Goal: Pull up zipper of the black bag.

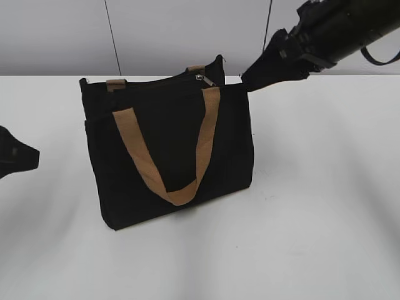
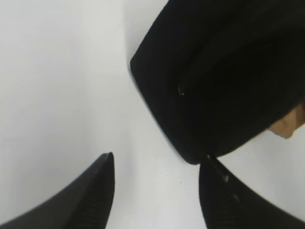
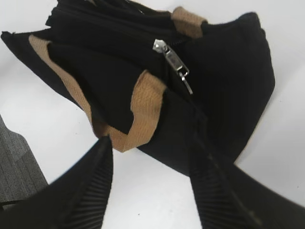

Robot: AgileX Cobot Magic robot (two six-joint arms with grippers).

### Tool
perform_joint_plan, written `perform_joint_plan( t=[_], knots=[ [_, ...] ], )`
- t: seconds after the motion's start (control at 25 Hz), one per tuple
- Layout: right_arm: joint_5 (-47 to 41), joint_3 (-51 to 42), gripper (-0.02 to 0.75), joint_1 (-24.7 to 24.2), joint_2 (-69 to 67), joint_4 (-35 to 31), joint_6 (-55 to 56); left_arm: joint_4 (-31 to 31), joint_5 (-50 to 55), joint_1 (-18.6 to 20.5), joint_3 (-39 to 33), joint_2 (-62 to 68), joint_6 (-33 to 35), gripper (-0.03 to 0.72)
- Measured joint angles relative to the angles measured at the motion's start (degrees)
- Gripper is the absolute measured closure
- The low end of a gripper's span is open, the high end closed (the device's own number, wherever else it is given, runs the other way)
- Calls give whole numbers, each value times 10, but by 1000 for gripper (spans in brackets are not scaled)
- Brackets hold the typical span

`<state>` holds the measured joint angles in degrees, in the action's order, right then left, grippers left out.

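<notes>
The black bag (image 1: 169, 150) stands upright on the white table, its tan handle hanging down the front. The silver zipper (image 1: 204, 79) sits on the top zip track near the bag's right end; in the right wrist view it shows as a slider with a hanging pull tab (image 3: 172, 61). My right gripper (image 1: 253, 76) is open just off the bag's upper right corner, a short way right of the zipper; its jaws (image 3: 152, 143) frame the bag's (image 3: 214, 86) corner. My left gripper (image 1: 19, 156) is open and empty left of the bag, its jaws (image 2: 157, 160) by the bag's lower corner (image 2: 214, 86).
The white table (image 1: 325, 206) spreads round the bag. A grey wall (image 1: 62, 37) with dark cables runs behind it. A grey ribbed surface (image 3: 14, 167) shows at the left edge of the right wrist view.
</notes>
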<state>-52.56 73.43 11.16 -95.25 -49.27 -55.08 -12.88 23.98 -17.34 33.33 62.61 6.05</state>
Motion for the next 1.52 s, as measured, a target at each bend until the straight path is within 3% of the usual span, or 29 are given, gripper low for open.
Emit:
perform_joint_plan(
  t=[0.4, 0.76, 1.0, 1.32, 1.52],
  knots=[
    [22, -150, 336, 0, 155, 20, 17, 9, 136, 0, 2, -128, 0, 263],
    [31, -250, 336, 0, 351, 137, 148, 20, 239, 0, 3, -273, -14, 261],
    [25, -310, 336, 0, 503, 228, 246, 89, 306, 0, 3, -333, -72, 261],
    [-44, -328, 337, 0, 694, 361, 379, 99, 321, 0, -2, -439, -80, 261],
    [-81, -328, 337, 0, 789, 392, 412, 101, 333, 0, -15, -507, -80, 261]
  ],
)
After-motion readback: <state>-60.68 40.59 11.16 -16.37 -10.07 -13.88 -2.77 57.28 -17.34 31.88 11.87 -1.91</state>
